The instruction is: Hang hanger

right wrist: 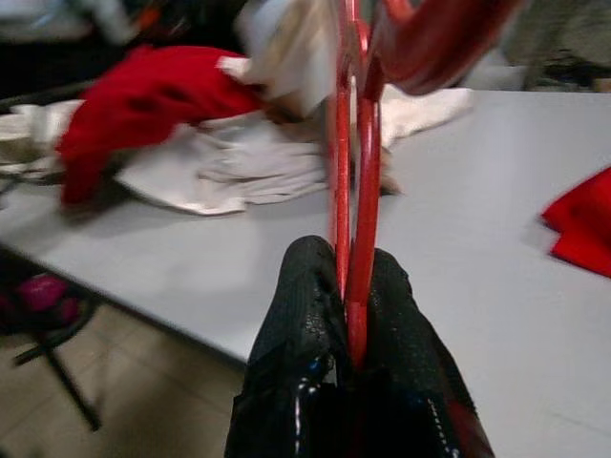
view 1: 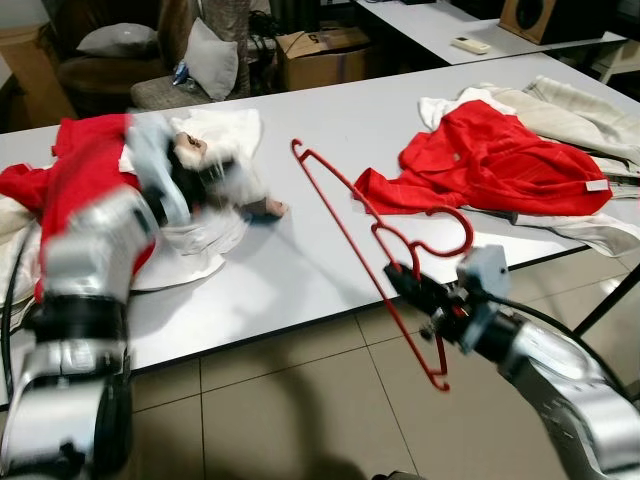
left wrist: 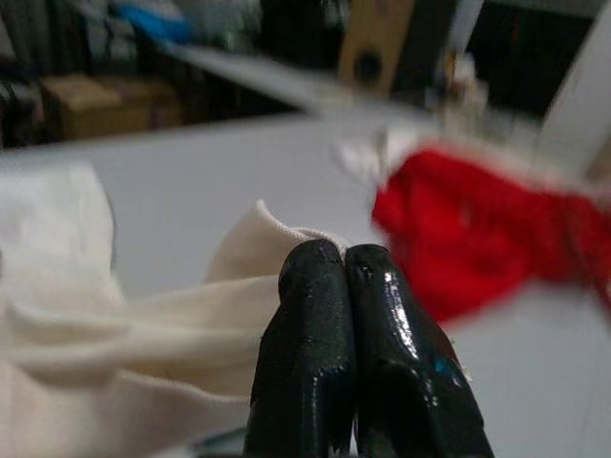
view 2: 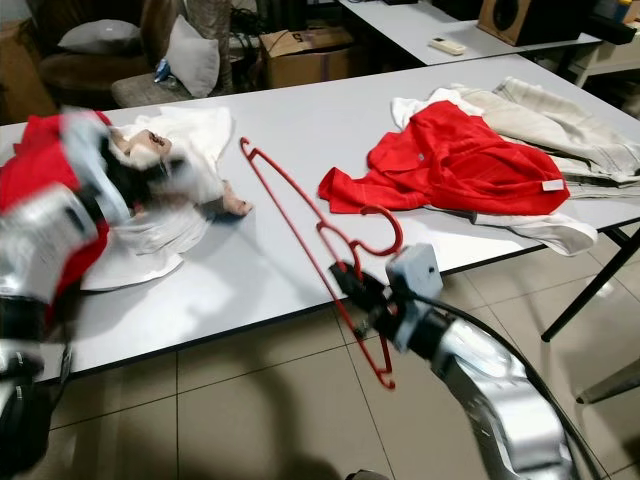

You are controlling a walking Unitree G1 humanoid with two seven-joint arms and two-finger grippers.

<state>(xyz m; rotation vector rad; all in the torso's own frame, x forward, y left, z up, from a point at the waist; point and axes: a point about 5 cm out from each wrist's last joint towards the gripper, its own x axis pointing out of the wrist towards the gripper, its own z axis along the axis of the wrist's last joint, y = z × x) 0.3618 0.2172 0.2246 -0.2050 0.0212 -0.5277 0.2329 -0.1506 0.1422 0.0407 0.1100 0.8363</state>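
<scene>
A red wire hanger (view 1: 345, 205) is held tilted over the front edge of the white table (view 1: 300, 270), its hook curling toward a red shirt (view 1: 490, 160). My right gripper (view 1: 405, 275) is shut on the hanger's shoulder bar near the hook, and the bars run between its fingers (right wrist: 305, 315) in the right wrist view. My left gripper (left wrist: 342, 253) is shut, blurred in the head views, at a white garment (view 1: 225, 130) on the table's left. The cloth (left wrist: 115, 324) rises to a peak right at the fingertips.
Another red garment (view 1: 70, 170) lies at the table's far left, and beige clothes (view 1: 570, 110) lie at its right end. Behind the table are a chair with cushions (view 1: 110, 60), a cardboard box (view 1: 320, 55) and a second table with a remote (view 1: 470, 44). Tiled floor lies in front.
</scene>
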